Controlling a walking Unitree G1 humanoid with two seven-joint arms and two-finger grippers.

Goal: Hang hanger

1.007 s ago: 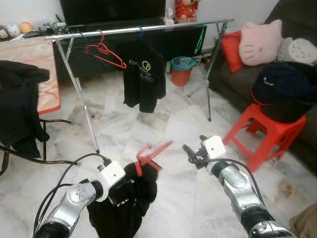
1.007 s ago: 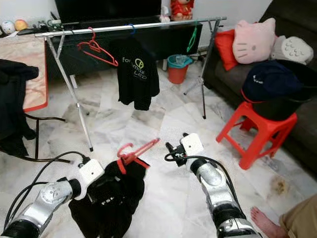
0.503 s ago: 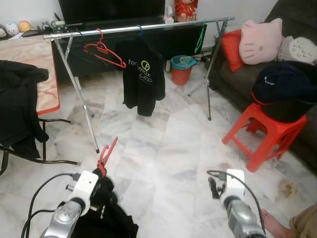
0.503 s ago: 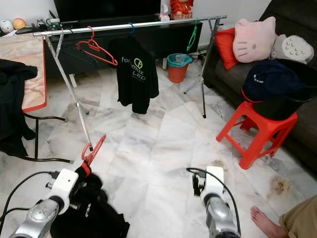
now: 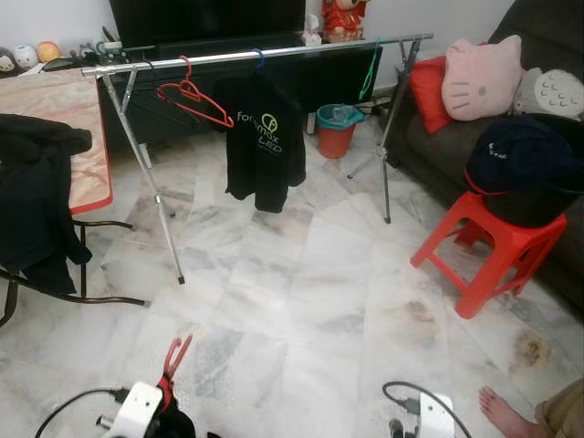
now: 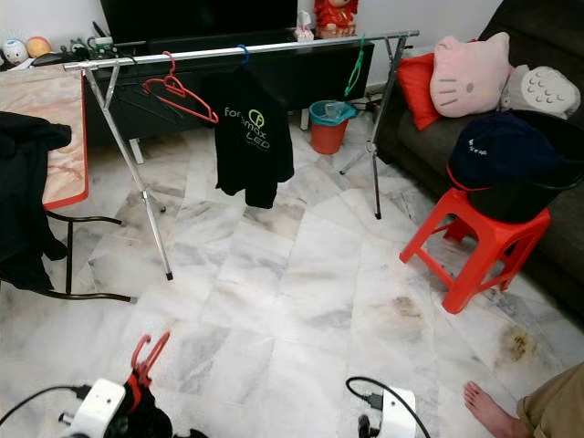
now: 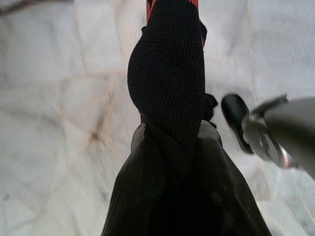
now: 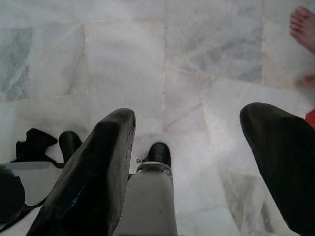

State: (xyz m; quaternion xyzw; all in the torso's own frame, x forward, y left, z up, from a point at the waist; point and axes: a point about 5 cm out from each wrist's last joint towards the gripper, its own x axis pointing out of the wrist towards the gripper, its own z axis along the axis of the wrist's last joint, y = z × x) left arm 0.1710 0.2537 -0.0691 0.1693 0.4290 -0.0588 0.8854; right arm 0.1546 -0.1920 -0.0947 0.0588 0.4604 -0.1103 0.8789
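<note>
Hanger [image 5: 175, 362] with black garment [image 7: 172, 162] in left jaws' grip; right jaws wide apart, empty.

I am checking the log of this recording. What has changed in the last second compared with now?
Both arms have dropped low: the left gripper, holding the red hanger with its black garment, and the open right gripper now sit at the bottom of the eye views. The clothes rack, black T-shirt and red stool look unchanged.
</note>
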